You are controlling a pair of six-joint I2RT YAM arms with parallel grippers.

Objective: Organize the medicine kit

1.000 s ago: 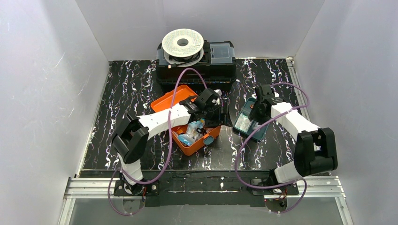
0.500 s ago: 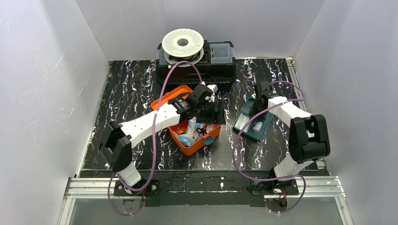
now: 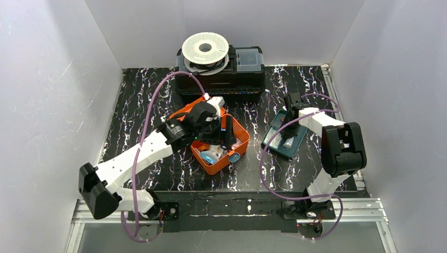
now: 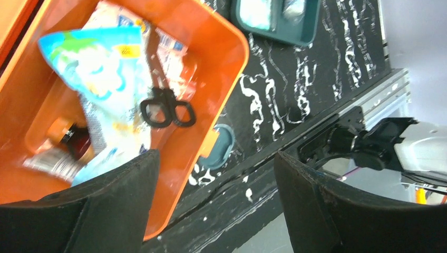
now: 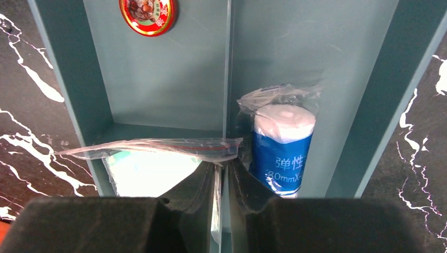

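Left gripper (image 4: 215,157) jaws released above orange medicine kit (image 3: 243,138). Right gripper (image 5: 221,168) jaws nearly together astride teal tray (image 5: 158,79) divider; grasp cannot be told.

left arm (image 3: 138,155) pulling back, elbow swung right out to the near left corner. the left gripper (image 4: 213,158) has slid leftward off the right side of the orange box (image 3: 211,167), so more of the packets inside are showing. right arm (image 3: 342,150) has folded in closer, its right gripper (image 5: 221,169) dropping lower into the teal tray (image 5: 63,74).
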